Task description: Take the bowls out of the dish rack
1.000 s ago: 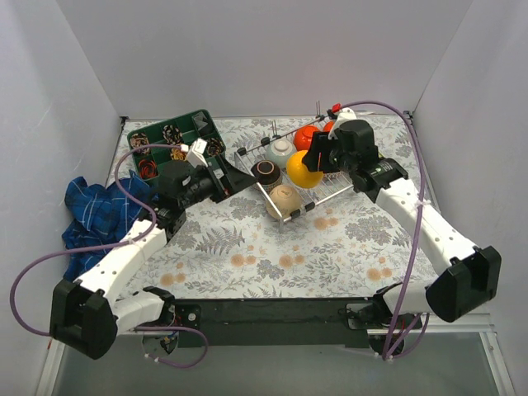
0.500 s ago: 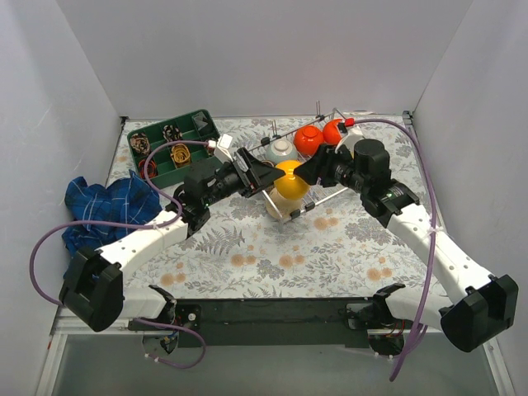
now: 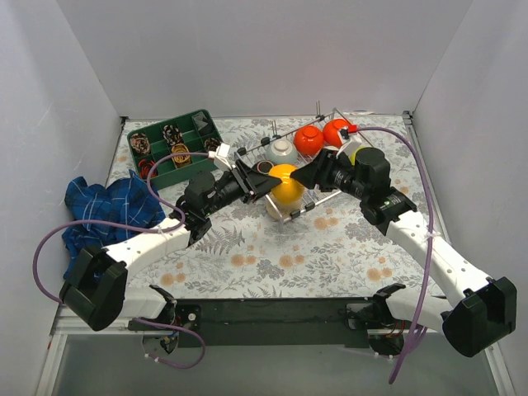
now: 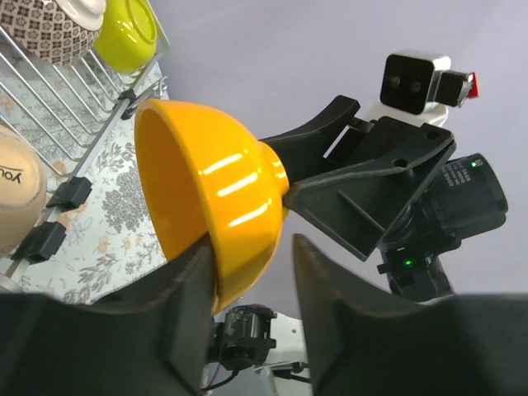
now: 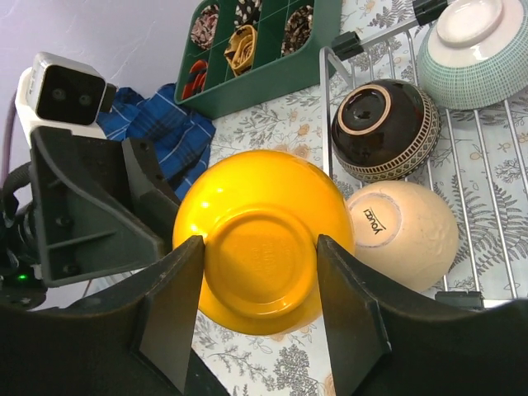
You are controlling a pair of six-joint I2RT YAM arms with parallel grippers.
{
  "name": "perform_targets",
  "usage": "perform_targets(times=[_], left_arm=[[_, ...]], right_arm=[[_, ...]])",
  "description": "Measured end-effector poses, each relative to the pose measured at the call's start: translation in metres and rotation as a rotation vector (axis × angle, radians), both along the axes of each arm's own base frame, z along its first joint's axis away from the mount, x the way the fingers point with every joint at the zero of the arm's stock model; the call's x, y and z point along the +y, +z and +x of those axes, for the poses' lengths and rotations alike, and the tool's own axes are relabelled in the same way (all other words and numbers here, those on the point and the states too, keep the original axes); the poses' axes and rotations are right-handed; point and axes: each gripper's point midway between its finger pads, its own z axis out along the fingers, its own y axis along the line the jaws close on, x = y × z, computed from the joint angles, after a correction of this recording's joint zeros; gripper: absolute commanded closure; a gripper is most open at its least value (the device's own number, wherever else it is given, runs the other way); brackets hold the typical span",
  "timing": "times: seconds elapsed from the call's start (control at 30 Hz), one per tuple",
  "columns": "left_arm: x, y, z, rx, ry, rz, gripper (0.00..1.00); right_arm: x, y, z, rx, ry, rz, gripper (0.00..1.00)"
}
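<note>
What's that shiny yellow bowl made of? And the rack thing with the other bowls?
The orange-yellow bowl looks glossy, either glazed ceramic or maybe hard plastic: bright light streaks shine on its smooth side. The dish rack looks like silvery metal wire: thin, shiny rods.

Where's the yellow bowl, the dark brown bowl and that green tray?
yellow bowl (image 5: 264, 247), right wrist view, on its underside.
dark brown bowl (image 5: 373, 110), right wrist view, on its upturned base.
green tray (image 5: 272, 78), right wrist view, on its near wall.
</note>
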Motion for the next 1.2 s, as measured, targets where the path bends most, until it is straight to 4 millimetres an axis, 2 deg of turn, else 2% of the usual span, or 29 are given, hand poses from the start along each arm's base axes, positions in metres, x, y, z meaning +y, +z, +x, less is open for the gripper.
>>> perform_targets(times=[0.03,0.13,0.17,0.37,0.47,0.6,0.67,0.77,0.87,0.97,1.07,1.2], left_arm=[[0.001,-0.003,0.000,0.008,0.004,-0.002,0.79],[0.002,-0.004,-0.001,0.015,0.004,-0.014,0.92],[0.002,0.000,-0.001,0.004,0.005,-0.024,0.99],[0.003,0.002,-0.002,-0.019,0.006,-0.020,1.00],[0.003,0.003,-0.002,-0.040,0.009,-0.011,1.00],[0.007,-0.003,-0.001,-0.058,0.030,0.035,1.00],[0.011,-0.008,0.002,-0.066,0.057,0.096,1.00],[0.019,-0.007,0.011,-0.099,0.109,0.209,1.00],[0.033,0.001,0.019,-0.143,0.176,0.329,1.00],[0.052,-0.002,0.025,-0.154,0.244,0.471,1.00],[0.073,-0.020,0.028,-0.130,0.285,0.641,1.00],[0.100,-0.063,0.028,-0.060,0.283,0.899,1.00]], right_arm=[[0.001,0.000,0.000,-0.001,0.004,0.007,0.99],[0.002,0.000,-0.001,0.008,0.006,0.027,0.99],[0.002,-0.001,0.000,0.006,0.003,0.031,0.99],[0.006,0.002,-0.002,0.000,0.018,0.055,0.99],[0.006,-0.001,-0.003,0.001,0.018,0.058,0.91],[0.005,-0.006,-0.004,0.007,0.018,0.050,0.70],[0.003,-0.005,-0.005,-0.006,0.020,0.039,0.63],[-0.002,-0.008,-0.007,-0.020,0.012,0.001,0.47],[-0.011,-0.014,-0.010,-0.029,-0.001,-0.055,0.35],[-0.021,-0.023,-0.013,-0.033,-0.019,-0.124,0.27],[-0.034,-0.034,-0.016,-0.031,-0.043,-0.205,0.21],[-0.050,-0.050,-0.017,-0.020,-0.068,-0.313,0.17]])
